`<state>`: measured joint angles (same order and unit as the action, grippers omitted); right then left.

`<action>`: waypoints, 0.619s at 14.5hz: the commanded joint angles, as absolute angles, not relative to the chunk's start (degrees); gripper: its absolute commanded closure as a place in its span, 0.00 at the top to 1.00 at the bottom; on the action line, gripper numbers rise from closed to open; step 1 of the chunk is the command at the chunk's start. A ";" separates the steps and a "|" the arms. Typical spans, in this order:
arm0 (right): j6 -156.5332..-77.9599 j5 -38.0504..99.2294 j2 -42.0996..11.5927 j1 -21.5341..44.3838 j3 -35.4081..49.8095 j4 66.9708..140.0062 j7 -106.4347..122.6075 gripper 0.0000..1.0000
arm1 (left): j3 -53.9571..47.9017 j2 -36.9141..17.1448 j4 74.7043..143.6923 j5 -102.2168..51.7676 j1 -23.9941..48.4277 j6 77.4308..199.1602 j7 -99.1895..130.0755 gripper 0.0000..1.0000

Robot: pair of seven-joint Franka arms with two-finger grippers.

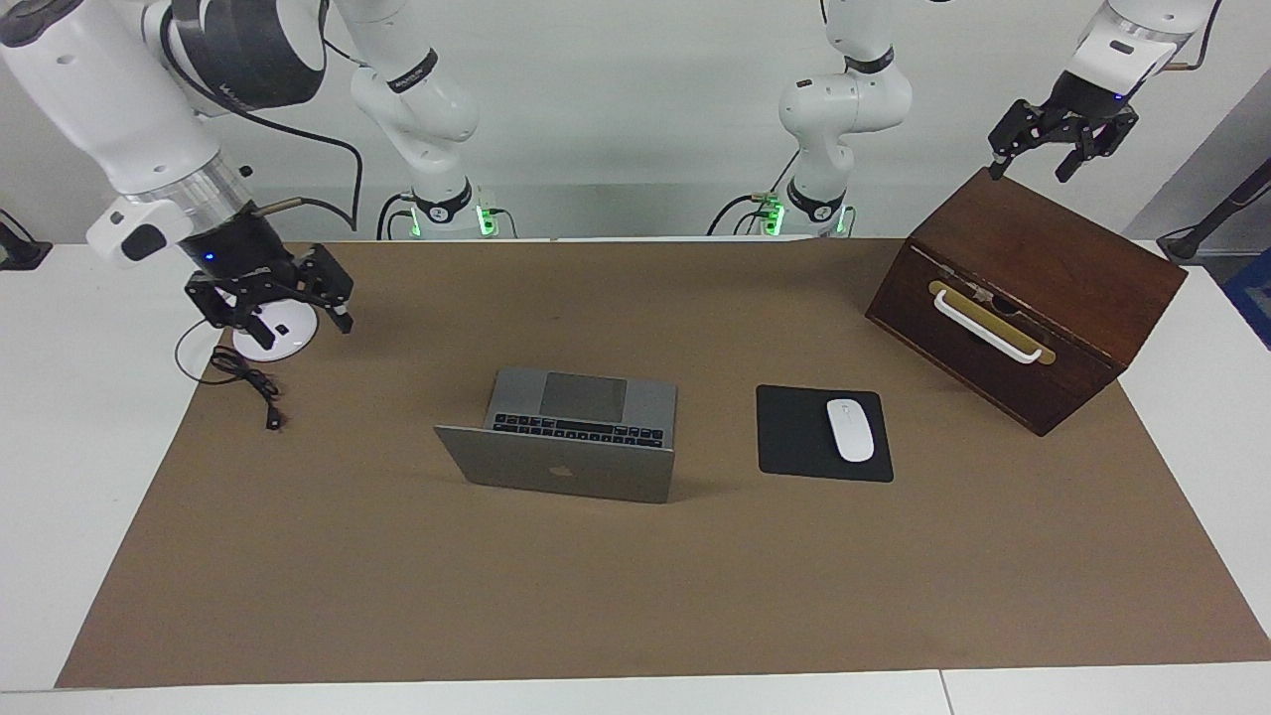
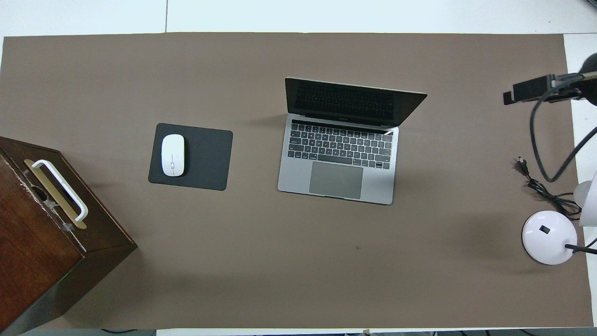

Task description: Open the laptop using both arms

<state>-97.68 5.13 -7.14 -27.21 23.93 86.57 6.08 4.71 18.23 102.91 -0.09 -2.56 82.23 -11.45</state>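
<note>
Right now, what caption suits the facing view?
Laptop open on the brown mat; both grippers raised and empty.

White surface [image 1: 60, 447] covered almost wholly by a brown mat [image 1: 635, 576]. On the mat: open laptop [image 1: 571, 447] at centre frame, black mousepad [image 1: 794, 437] with white mouse [image 1: 850, 429] just right of centre, dark wooden box [image 1: 1028, 298] upper right. Upper left, at the mat's edge: round white lamp base [image 1: 283, 338] and coiled black cord [image 1: 248, 382].
</note>
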 commanded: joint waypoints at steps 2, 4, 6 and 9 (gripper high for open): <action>-92.90 -1.93 -4.67 -27.42 22.94 86.48 4.74 1.00 | 4.31 18.72 101.52 0.88 -2.99 79.89 -11.51 1.00; -92.90 -2.02 -4.22 -27.33 22.15 86.66 5.36 1.00 | 4.31 18.72 101.51 0.88 -2.99 79.19 -11.43 1.00; -93.68 -1.93 -3.78 -27.33 22.15 87.45 5.71 1.00 | 4.04 18.72 101.51 0.79 -2.99 79.54 -10.73 1.00; -93.25 -1.76 -3.17 -28.91 22.06 88.32 5.89 1.00 | 3.08 18.63 100.38 -0.35 -2.38 80.76 -3.02 1.00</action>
